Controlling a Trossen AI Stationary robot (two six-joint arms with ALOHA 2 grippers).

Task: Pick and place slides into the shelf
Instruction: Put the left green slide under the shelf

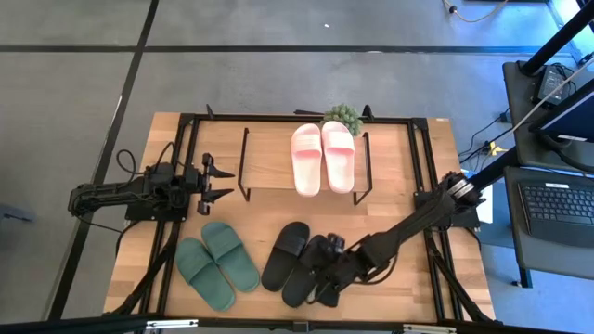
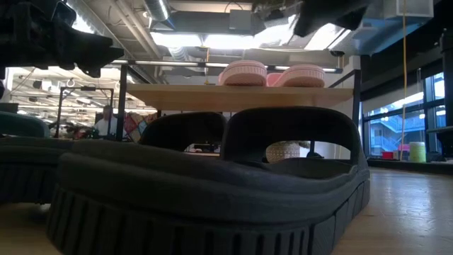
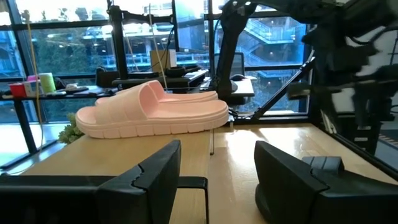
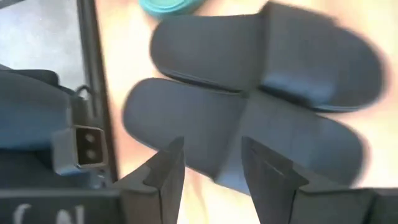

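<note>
Altogether two pink slides [image 1: 323,157], two green slides [image 1: 219,263], two black slides [image 1: 295,260].

dark jointed arms, black blocky fingers [image 3: 155,180], grey connector, perhaps white lettering

Low view: nearest black slide [image 2: 212,191] fills the lower frame, cut off at bottom edge & hiding most of the desk behind it. Green slide [image 2: 18,127] only a sliver at left edge. Pink slides [image 2: 272,74] show as heels only, above the shelf [image 2: 241,95] board. High view: right hand [image 1: 327,263] covers part of one black slide, lower centre. Right wrist view: black slides blurred, green one clipped at top edge.
</note>
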